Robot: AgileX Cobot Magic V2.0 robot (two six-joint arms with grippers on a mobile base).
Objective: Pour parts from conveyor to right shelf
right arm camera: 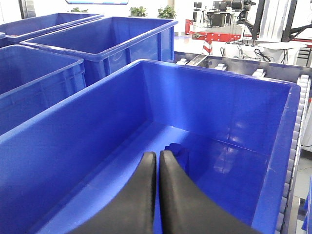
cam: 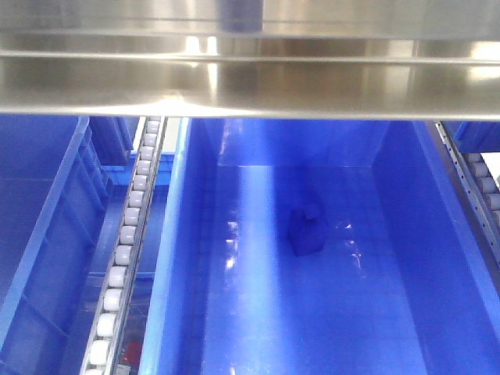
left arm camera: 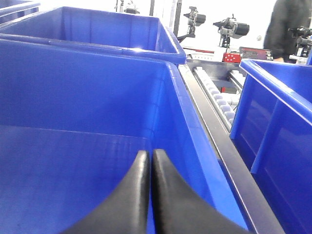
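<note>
We are looking down into a deep blue tub (cam: 406, 234) on the right shelf (cam: 250, 86), and one blue part (cam: 306, 230) is already lying on the tub floor, nearer the far wall than the near edge. So at least one part seems delivered; the conveyor is not showing in any view, and we cannot tell whether more parts are waiting.

Our left gripper (left arm camera: 150, 168) is hanging over another tub (left arm camera: 97, 97) with its jaws pressed together and nothing between them. Our right gripper (right arm camera: 157, 168) is clenched and empty too, pointing into the tub just short of the part.

The steel beam is crossing well above the tub, and the roller track (cam: 129, 250) is running along its left rim, so we judge straight up to be the freest way out.
</note>
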